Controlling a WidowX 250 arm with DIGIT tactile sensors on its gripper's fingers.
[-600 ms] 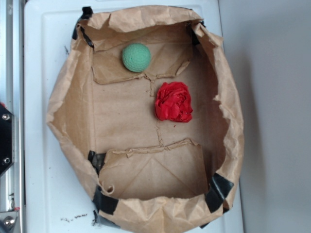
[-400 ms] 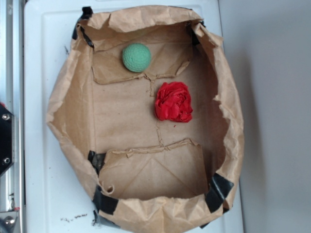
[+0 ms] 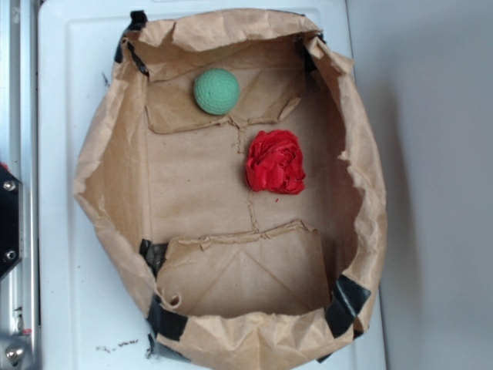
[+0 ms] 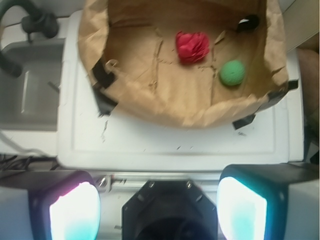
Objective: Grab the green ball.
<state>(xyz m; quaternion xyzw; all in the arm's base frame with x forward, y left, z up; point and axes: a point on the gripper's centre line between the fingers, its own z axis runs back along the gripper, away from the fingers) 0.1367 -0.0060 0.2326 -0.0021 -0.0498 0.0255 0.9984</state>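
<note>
**Fingers spread wide, holding nothing, off the bag**

Fingers [image 4: 75, 210] sit far apart at the bottom of the wrist view, nothing between them. Gripper [image 4: 158, 210] hangs over the white board's [image 4: 165, 145] near edge, well clear of the brown paper bag [image 3: 108, 154]. Green ball [image 3: 216, 92] rests inside the bag on a folded floor flap, near one end wall. Red ruffled lump [image 3: 275, 161] lies near it on the bag floor, not touching. Black tape patches [image 3: 348, 299] mark the bag corners.
</note>
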